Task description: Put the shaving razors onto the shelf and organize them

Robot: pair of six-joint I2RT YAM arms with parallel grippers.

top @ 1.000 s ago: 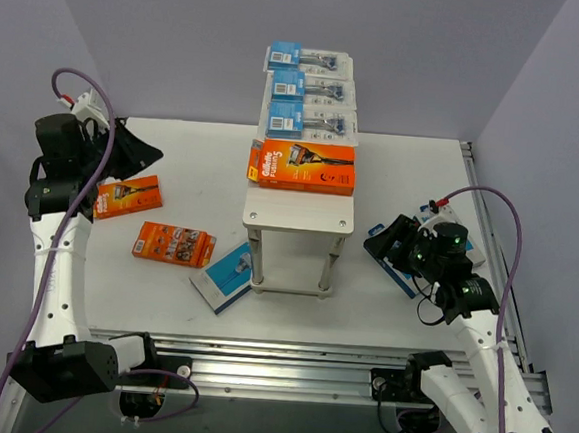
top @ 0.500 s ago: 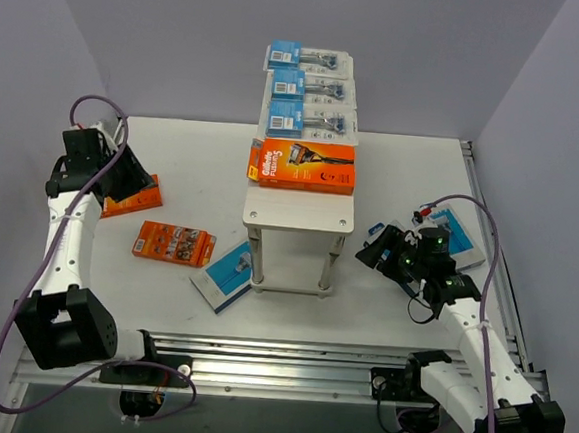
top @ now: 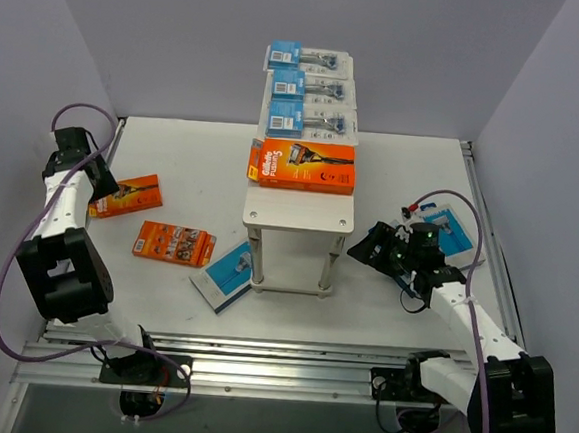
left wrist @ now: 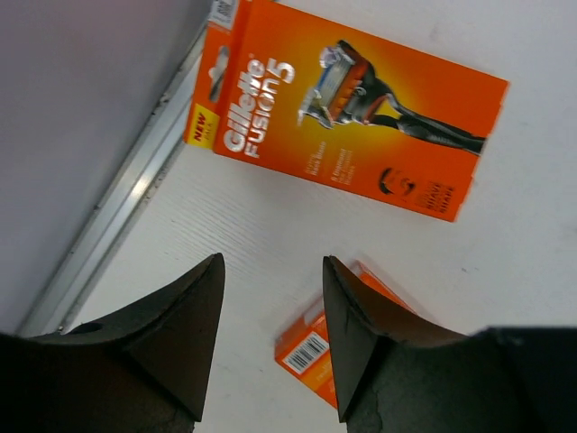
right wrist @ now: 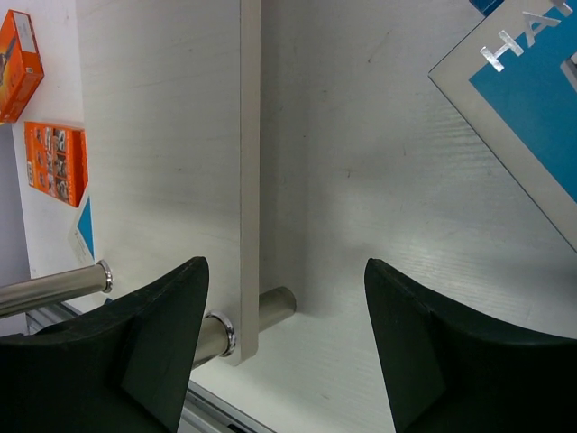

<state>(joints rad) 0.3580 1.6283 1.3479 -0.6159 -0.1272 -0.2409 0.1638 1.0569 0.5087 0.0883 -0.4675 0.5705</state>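
The shelf [top: 299, 213] stands mid-table with three blister-pack razors [top: 313, 89] and an orange razor box [top: 304, 165] on its top. On the table lie an orange Fusion5 box [top: 128, 196] [left wrist: 352, 113], a smaller orange box [top: 174, 244] [left wrist: 311, 347], a blue-and-white box [top: 227, 275] against the shelf's front left leg, and a blue box [top: 449, 233] [right wrist: 532, 108]. My left gripper [top: 104, 184] [left wrist: 273, 271] is open just left of the Fusion5 box, holding nothing. Open and empty, my right gripper [top: 360, 250] [right wrist: 286, 263] faces the shelf's right legs [right wrist: 261, 311].
A purple wall [left wrist: 81, 126] and the table's metal rim [left wrist: 126, 194] run close on the left gripper's left. The shelf's base plate [right wrist: 250, 180] crosses the right wrist view. Purple cables [top: 26, 246] loop beside both arms.
My left gripper has opened and drawn back left toward the wall, off the Fusion5 box. The right gripper has slid left toward the shelf's legs, still open.
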